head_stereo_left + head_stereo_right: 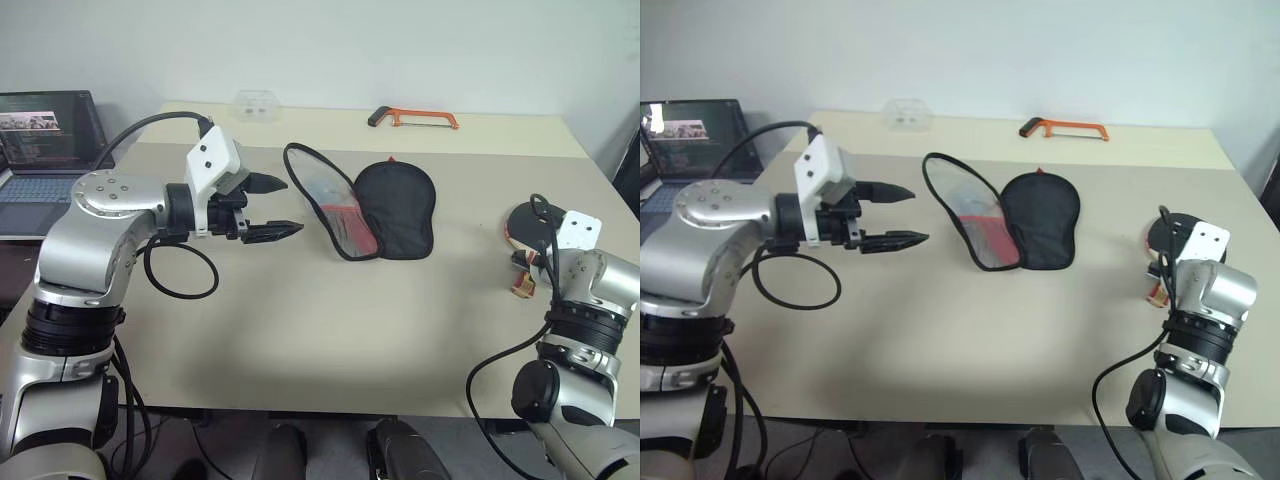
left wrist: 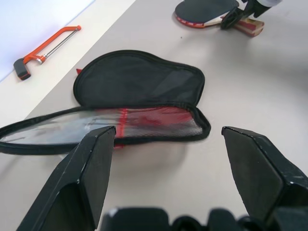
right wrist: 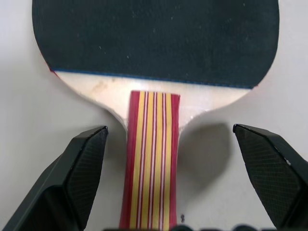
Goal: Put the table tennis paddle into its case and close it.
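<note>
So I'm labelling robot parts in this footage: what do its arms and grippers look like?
Both arms are silver-grey metal with black joint rings and looping black cables. A white camera block sits at each wrist. The left gripper and right gripper each have two black, wedge-shaped fingers with finely textured inner pads.

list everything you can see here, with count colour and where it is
case: 1, black with red and a clear inner side, lying unzipped and spread open at the table's middle
table tennis paddle: 1, black rubber, red edge, striped wooden handle, flat on the table at its right side, between the right gripper's fingers, untouched
hacksaw: 1, orange frame, black grip, far edge of the table
clear plastic box: 1, transparent, far edge, left of the hacksaw
laptop: 1, dark, screen on, beside the table on the left
table: 1, beige
left gripper: 1, black, open, hovering left of the case
right gripper: 1, black, open, astride the paddle's handle
</note>
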